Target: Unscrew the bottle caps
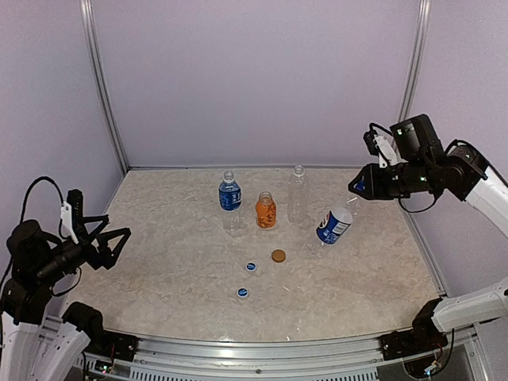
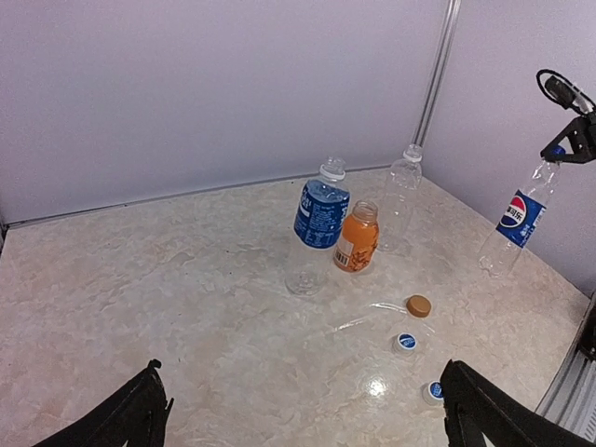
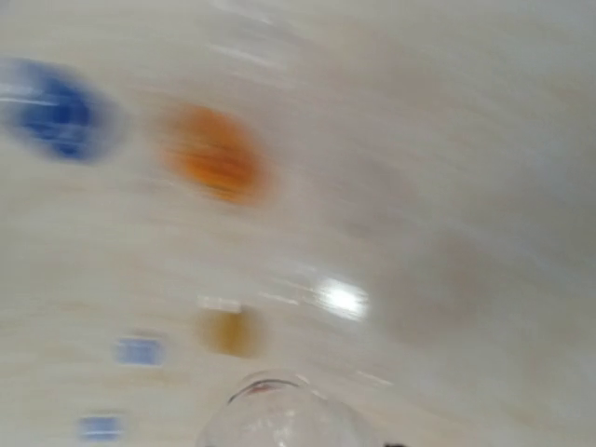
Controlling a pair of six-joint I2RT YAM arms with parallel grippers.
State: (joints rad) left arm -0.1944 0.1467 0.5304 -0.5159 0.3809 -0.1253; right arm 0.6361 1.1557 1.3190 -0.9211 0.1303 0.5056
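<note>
Pepsi bottle [image 1: 334, 225], from overhead: clear plastic, blue label with a red, white and blue roundel, tilted at the right of the beige marbled worktop [image 1: 159, 270], base down, top end up at the right fingers [image 1: 365, 185], closed on it. To its left, upright in a loose row: unlabelled clear bottle [image 1: 298, 194], short orange bottle [image 1: 266, 210], blue-labelled bottle [image 1: 229, 198]. Nearer the arms, loose on the worktop: one orange cap [image 1: 278, 255] and two blue caps [image 1: 251, 267]. Left fingers [image 1: 94, 219] spread wide and empty, raised at the left edge, well apart from every bottle. Pale lilac walls [image 1: 254, 79], metal posts [image 1: 99, 79] in the corners. From the left wrist: left fingers [image 2: 140, 414] far apart at the bottom corners; blue-labelled bottle [image 2: 321, 223], orange bottle [image 2: 357, 237] and unlabelled clear bottle [image 2: 400, 196] open-necked at mid-worktop; white print on the labels too small to read; Pepsi bottle [image 2: 517, 219] far right, a blue cap at its top between the right fingers [image 2: 579, 140]. From the right wrist: heavy blur, blue and orange smears, rounded clear plastic at the bottom edge, no fingers in sight.
</note>
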